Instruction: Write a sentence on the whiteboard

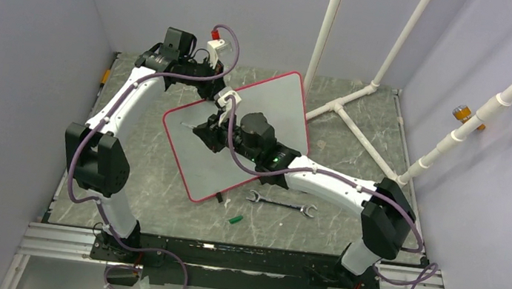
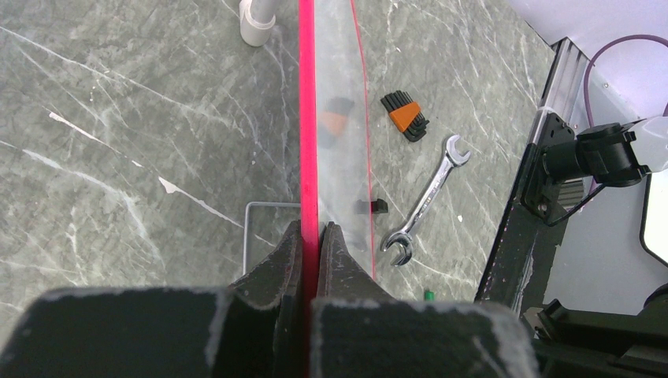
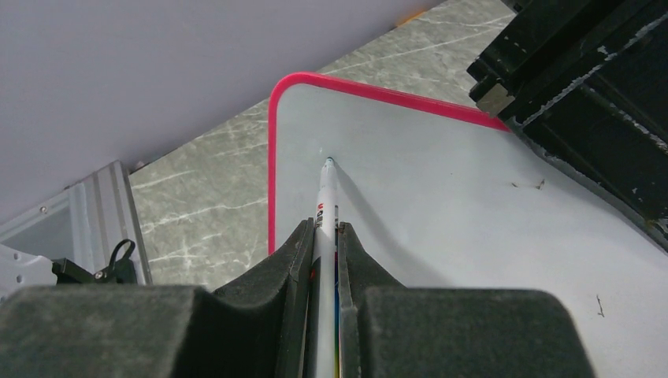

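The whiteboard (image 1: pixel 273 106), white with a thin red rim, stands tilted on the table. My left gripper (image 1: pixel 223 99) is shut on its upper edge; in the left wrist view the jaws (image 2: pixel 309 236) pinch the red rim (image 2: pixel 308 118). My right gripper (image 1: pixel 202 131) is shut on a white marker (image 3: pixel 324 201), whose tip rests at or just above the board (image 3: pixel 441 197) near its upper left corner. No green lettering of the sentence shows on the board, only a few faint specks.
A wrench (image 1: pixel 281 205) and a small green cap (image 1: pixel 234 219) lie on the table in front of the board. A hex key set (image 2: pixel 406 116) lies beyond the wrench in the left wrist view. White PVC pipes (image 1: pixel 348 104) stand at the back right.
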